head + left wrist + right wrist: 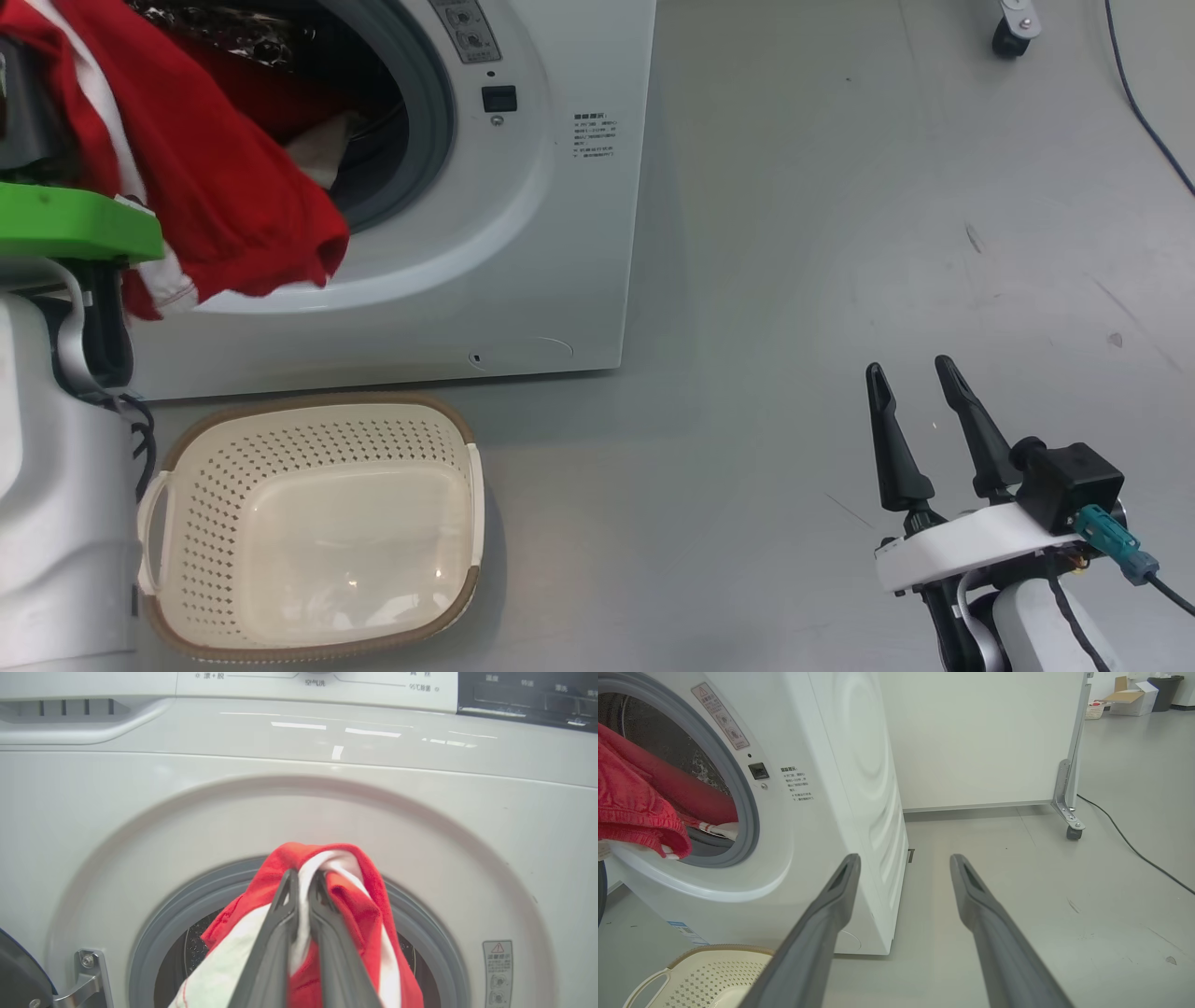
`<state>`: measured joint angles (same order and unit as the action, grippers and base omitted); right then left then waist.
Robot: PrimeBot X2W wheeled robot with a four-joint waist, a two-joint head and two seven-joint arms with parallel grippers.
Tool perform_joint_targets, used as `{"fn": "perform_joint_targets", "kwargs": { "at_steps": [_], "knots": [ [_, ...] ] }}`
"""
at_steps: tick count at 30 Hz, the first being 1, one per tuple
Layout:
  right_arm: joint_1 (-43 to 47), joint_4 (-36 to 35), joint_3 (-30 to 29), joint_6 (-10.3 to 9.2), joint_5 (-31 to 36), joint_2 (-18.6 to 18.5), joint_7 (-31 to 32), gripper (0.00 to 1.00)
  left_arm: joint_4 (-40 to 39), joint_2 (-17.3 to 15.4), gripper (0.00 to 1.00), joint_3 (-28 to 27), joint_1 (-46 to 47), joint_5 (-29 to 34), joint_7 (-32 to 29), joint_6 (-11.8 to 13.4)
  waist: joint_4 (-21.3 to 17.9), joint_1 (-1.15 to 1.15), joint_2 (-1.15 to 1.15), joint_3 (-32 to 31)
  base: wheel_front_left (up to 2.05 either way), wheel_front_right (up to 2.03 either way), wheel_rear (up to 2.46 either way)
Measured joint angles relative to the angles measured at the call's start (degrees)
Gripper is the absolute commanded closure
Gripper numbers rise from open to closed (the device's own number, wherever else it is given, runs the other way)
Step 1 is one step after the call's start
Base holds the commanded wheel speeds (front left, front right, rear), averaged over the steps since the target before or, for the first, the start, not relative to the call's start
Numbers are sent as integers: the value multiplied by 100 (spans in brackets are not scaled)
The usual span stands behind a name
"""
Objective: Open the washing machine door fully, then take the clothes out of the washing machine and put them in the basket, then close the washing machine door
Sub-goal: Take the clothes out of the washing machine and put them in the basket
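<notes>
**Red garment gripped at the drum mouth, right tool held open over the floor**

The grip itself is given by the left wrist view. The left tool (304, 875) is closed on the red garment (359, 900), whose white-striped fabric is pinched between the two dark fingers and bunched over their tips. From there the cloth is draped back into the drum opening, in front of the grey door seal (154, 933). The control panel (317, 683) of the washing machine (140, 826) is seen above. At the lower left corner a metal hinge (86, 975) is seen beside the dark rim of the washing machine door (16, 980), which is swung clear of the opening.

The layout is supplied by the head view. The cream perforated basket (317, 404) is stood on the grey floor (840, 233), just in front of the machine's base. The left arm is raised at the left edge, its green bracket (75, 224) touching the cloth. The right tool (908, 366) is held low at the lower right, well apart from the machine, with its fingers pointed up the view and spread open over bare floor.

The machine's side panel is added by the right wrist view, along with a caster (1073, 833) and a black cable (1134, 849) beyond it.
</notes>
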<state>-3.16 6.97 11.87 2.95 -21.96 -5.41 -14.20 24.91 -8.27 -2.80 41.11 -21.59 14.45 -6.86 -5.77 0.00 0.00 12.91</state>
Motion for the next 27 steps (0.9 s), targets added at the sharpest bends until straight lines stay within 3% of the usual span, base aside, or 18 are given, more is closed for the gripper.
{"fn": "perform_joint_targets", "kwargs": {
  "at_steps": [6,12,18,27],
  "knots": [
    [21,-13,12,1,0,-7,0,0,-522,52,100,-85,-312,0,0,-1,74,0,0,-56,0,0,0],
    [23,-19,21,1,0,-12,0,0,-545,142,100,79,-861,2,0,-1,108,0,0,-62,0,0,0],
    [57,-46,30,1,0,-15,0,0,-201,151,100,226,-1595,9,-36,-3,117,0,0,-43,0,0,0],
    [104,-114,69,2,0,-16,1,0,363,-2,100,425,-2368,237,-581,-7,71,0,0,116,0,0,0]
  ]
}}
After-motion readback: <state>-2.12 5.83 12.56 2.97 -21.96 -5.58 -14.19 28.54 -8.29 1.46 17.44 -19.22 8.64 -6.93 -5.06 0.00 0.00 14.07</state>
